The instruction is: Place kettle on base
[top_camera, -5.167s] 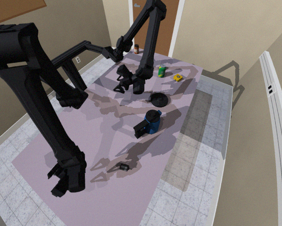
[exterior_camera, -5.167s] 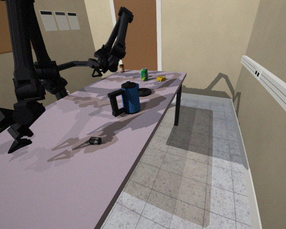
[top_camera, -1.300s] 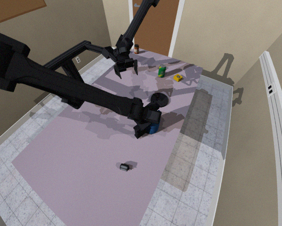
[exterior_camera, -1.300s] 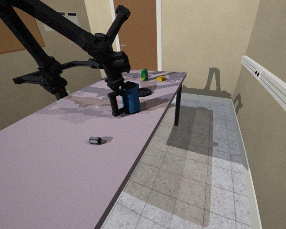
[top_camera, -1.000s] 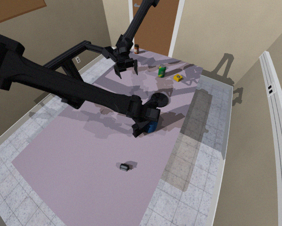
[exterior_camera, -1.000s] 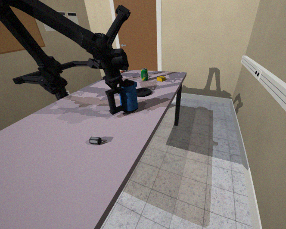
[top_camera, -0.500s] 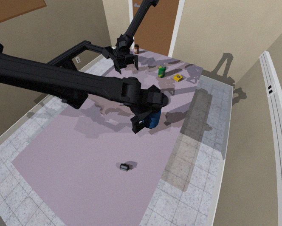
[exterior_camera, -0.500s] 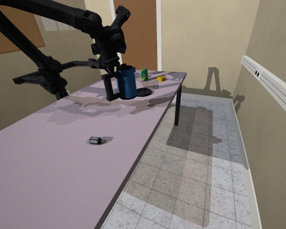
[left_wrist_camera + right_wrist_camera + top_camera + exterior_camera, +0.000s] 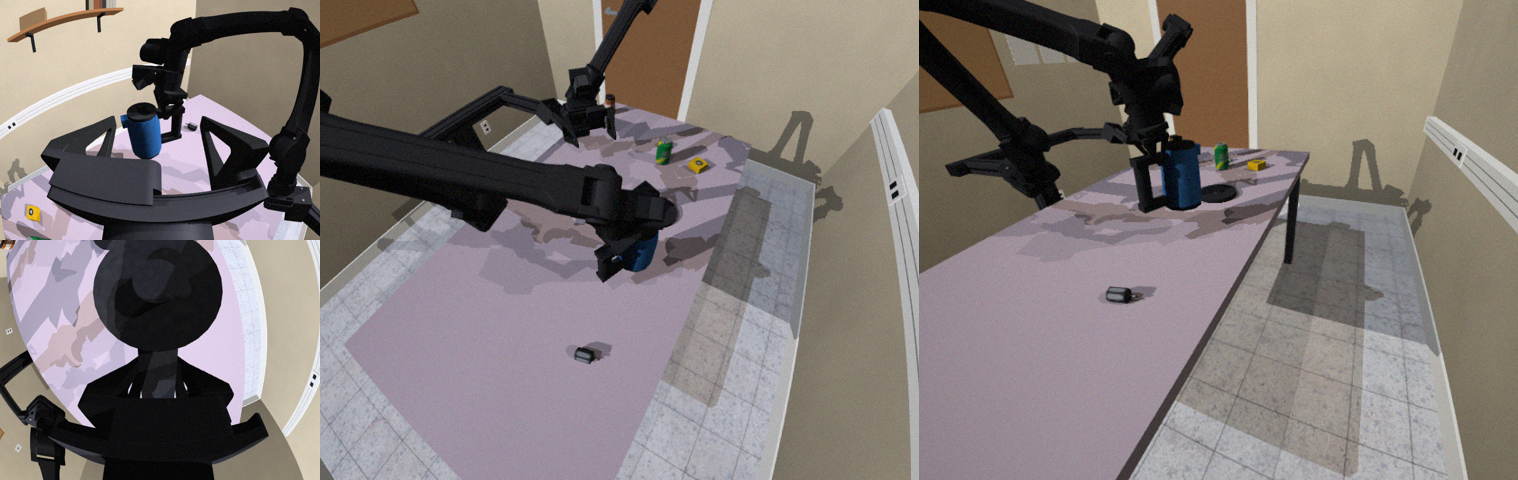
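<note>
Kettle, a blue cylinder with a black lid (image 9: 642,254) (image 9: 1183,174) (image 9: 145,136) (image 9: 157,325), stands upright near the centre of the top view, the black handle (image 9: 607,267) (image 9: 1144,182) (image 9: 176,124) (image 9: 158,374) clamped between the right gripper's (image 9: 615,244) (image 9: 1156,150) (image 9: 168,113) (image 9: 158,364) jaws. Whether its bottom touches the table, I cannot tell. Just beyond it in the exterior view lies the round black base (image 9: 675,214) (image 9: 1218,192) (image 9: 102,243), not yet under the kettle. Farther out, toward the upper right of the top view, are a green can (image 9: 664,151) (image 9: 1221,156) (image 9: 38,238) and a yellow box (image 9: 698,164) (image 9: 1256,164) (image 9: 33,213). The left gripper (image 9: 595,141) (image 9: 158,120) has its jaws wide apart, with nothing in them.

The step in hand looks like carrying the kettle to its base. Next it needs enough height to clear the rim, a level move across, then a slow, centred lowering. Stud and ring are both out of sight, so alignment cannot be judged; a tilt could leave the ring resting off the stud.
</note>
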Available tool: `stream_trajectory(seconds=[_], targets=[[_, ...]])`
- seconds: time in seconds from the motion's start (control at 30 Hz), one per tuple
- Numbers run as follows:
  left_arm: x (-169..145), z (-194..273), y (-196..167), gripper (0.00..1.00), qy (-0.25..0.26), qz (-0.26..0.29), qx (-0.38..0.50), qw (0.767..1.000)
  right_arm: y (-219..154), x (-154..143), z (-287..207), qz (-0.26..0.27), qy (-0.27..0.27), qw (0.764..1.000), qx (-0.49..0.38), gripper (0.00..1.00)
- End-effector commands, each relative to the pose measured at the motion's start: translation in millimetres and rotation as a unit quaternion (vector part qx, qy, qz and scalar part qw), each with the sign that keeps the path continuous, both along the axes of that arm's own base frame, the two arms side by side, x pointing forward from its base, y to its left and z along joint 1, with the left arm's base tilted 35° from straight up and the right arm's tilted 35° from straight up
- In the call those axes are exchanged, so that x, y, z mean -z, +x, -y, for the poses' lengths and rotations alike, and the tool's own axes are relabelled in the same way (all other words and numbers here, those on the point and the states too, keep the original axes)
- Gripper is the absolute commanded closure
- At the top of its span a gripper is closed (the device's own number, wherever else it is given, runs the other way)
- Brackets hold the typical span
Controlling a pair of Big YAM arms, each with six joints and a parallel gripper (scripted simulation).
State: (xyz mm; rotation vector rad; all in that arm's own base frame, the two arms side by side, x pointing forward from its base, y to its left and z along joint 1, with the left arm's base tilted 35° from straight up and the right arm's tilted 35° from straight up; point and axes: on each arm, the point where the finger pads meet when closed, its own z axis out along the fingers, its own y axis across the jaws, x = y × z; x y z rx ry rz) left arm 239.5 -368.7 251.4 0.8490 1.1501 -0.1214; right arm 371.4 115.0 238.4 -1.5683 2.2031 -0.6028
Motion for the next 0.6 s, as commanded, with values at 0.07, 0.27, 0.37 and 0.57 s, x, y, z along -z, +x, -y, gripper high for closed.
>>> stream_trajectory(seconds=[0.07,0.27,0.37,0.57], targets=[[-35.7,17.3,-7.0,0.0,-0.038,0.0,0.011,0.999,11.4,-49.4,-24.0,0.051,0.036,0.998,-0.012,0.72],[-33.1,12.9,8.4,0.0,0.006,0.017,0.003,1.0,19.2,-19.6,-81.9,0.029,0.014,0.998,-0.053,0.72],[-30.1,14.8,16.3,0.0,0.056,0.026,0.024,0.998,22.2,4.1,-134.6,0.013,-0.015,0.995,-0.103,0.72],[-26.4,12.5,25.8,0.0,0.117,0.028,0.062,0.991,24.5,29.2,-189.9,-0.003,-0.044,0.987,-0.153,0.72]])
